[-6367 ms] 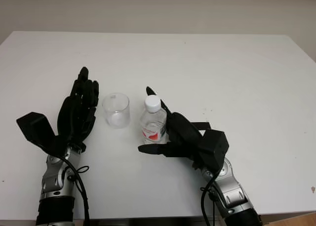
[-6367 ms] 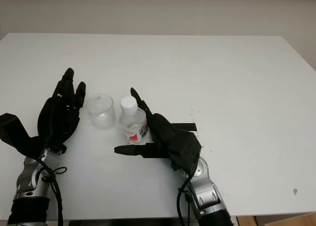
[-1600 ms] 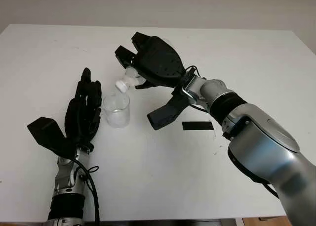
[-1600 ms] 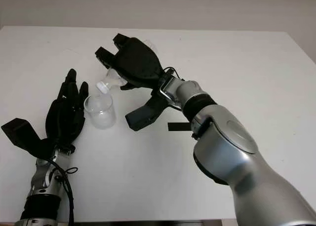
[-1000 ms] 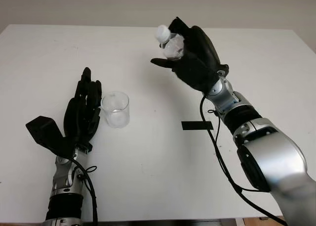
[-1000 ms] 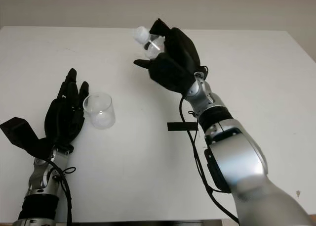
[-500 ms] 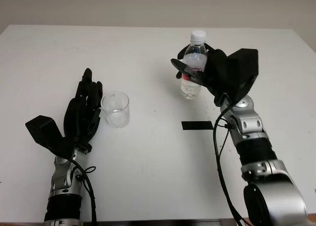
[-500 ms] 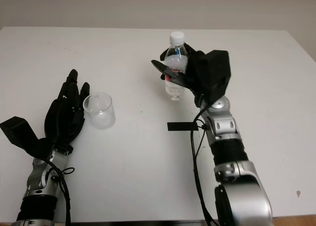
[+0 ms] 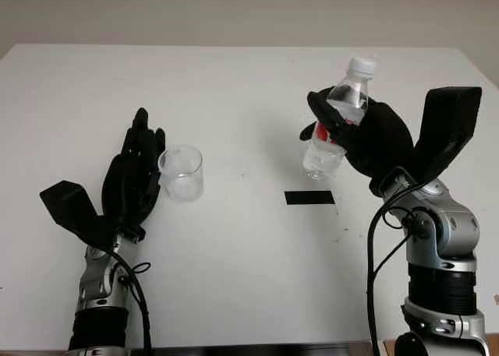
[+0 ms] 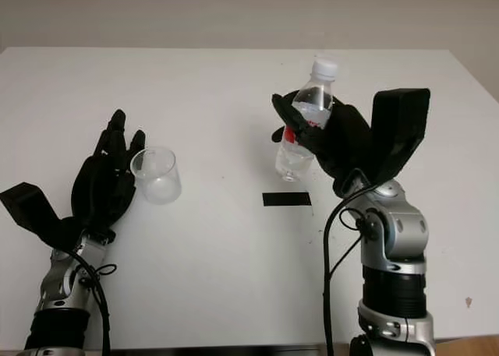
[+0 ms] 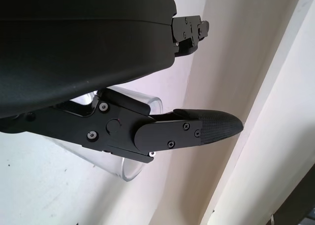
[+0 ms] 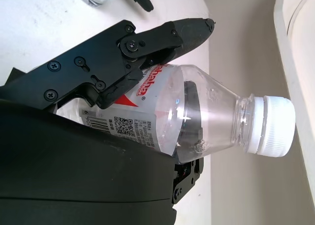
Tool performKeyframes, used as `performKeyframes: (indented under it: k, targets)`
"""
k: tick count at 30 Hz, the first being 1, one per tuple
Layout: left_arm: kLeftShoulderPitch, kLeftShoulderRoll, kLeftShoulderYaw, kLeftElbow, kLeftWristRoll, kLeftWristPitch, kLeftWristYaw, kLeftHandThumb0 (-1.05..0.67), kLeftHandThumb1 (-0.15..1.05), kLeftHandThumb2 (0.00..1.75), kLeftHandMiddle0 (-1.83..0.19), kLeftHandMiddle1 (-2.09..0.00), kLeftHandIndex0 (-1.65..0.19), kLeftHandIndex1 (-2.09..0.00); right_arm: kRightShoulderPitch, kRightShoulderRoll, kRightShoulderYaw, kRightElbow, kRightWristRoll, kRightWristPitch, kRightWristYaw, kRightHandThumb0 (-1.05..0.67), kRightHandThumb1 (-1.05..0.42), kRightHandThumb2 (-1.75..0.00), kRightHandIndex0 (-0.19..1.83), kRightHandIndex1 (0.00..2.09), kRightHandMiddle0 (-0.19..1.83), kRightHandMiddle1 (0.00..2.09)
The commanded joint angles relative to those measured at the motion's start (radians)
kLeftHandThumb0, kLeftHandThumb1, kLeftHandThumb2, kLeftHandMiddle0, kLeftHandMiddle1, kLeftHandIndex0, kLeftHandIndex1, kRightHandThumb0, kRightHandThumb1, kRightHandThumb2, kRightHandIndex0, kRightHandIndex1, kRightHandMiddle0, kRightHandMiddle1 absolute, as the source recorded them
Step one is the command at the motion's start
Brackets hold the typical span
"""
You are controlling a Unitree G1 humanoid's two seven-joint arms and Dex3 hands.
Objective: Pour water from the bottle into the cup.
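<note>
White table ahead: your right hand grips the capped bottle, well apart from the cup beside your open left hand. Right wrist view: the cap is on; lower gently, base first.

Both robot hands, left robot hand and right robot hand, are moulded in matte black, finger links pinned with small screws. Forearms are built from silver metal joints with black collars. Black cables are looped along each wrist.
</note>
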Motion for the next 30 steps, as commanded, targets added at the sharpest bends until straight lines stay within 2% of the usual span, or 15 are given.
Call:
performKeyframes:
  k: [1, 7, 13, 19, 30]
  targets:
    - [0.007, 0.008, 0.003, -0.020, 0.000, 0.001, -0.004, -0.72, 1.05, 0.45, 0.11, -0.05, 0.12, -0.05, 0.001, 0.004, 0.004, -0.001, -0.009, -0.032, 0.005, -0.39, -1.05, -0.39, 1.42, 2.09, 0.97, 2.09]
    - [0.013, 0.010, 0.003, -0.029, 0.002, 0.007, 0.002, -0.72, 1.05, 0.46, 0.11, -0.05, 0.11, -0.05, 0.005, 0.016, 0.014, 0.033, -0.028, -0.050, 0.007, -0.40, -1.05, -0.37, 1.54, 2.09, 1.06, 2.09]
    - [0.016, 0.011, 0.006, -0.032, -0.003, 0.008, -0.002, -0.72, 1.05, 0.44, 0.11, -0.05, 0.11, -0.05, 0.010, 0.007, 0.047, 0.064, -0.077, -0.057, 0.017, -0.41, -1.05, -0.37, 1.53, 2.09, 1.14, 2.09]
    - [0.023, 0.016, 0.006, -0.042, 0.002, 0.008, 0.000, -0.71, 1.05, 0.45, 0.10, -0.06, 0.10, -0.06, 0.036, -0.004, 0.073, 0.084, -0.108, -0.105, 0.071, -0.40, -1.05, -0.39, 1.52, 2.09, 1.15, 2.09]
    - [0.028, 0.020, 0.008, -0.053, -0.001, 0.020, 0.003, -0.72, 1.05, 0.45, 0.11, -0.05, 0.10, -0.06, 0.081, 0.001, 0.100, 0.052, -0.152, -0.102, 0.078, -0.39, -1.05, -0.40, 1.52, 2.09, 1.14, 2.09]
